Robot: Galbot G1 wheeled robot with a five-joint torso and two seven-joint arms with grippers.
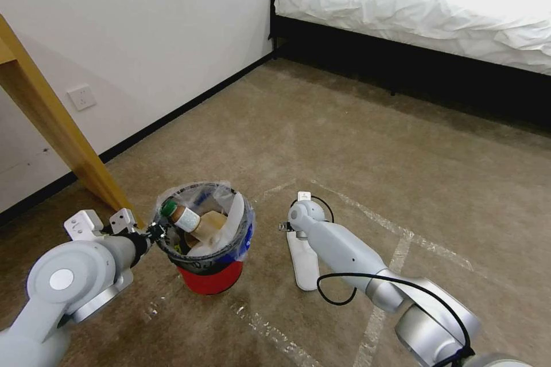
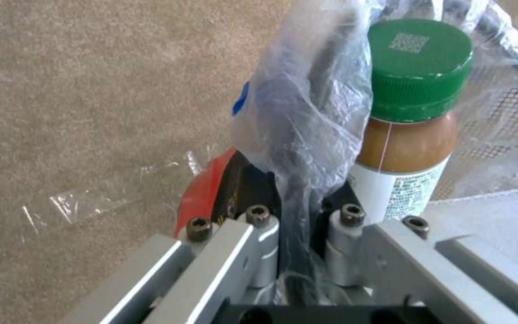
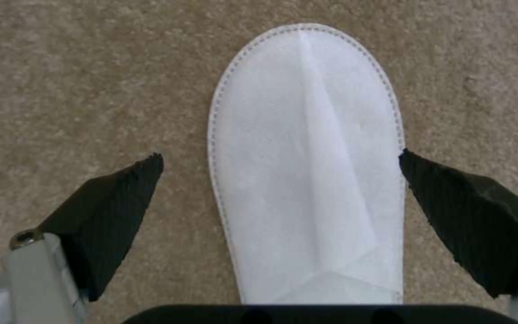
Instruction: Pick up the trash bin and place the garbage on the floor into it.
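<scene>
Slipper [image 3: 307,171] lies between spread right jaws; left jaws pinch trash bin [image 1: 211,275] rim.

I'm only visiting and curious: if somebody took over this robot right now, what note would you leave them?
Left gripper: shut on the trash bin rim and bag liner.
Right gripper: fingers open, straddling the white slipper, not gripping yet.
Done: a green-capped bottle and brown paper are in the bin.
Left: the slipper lies flat on the floor beside the bin; close on it and drop it in.
</scene>
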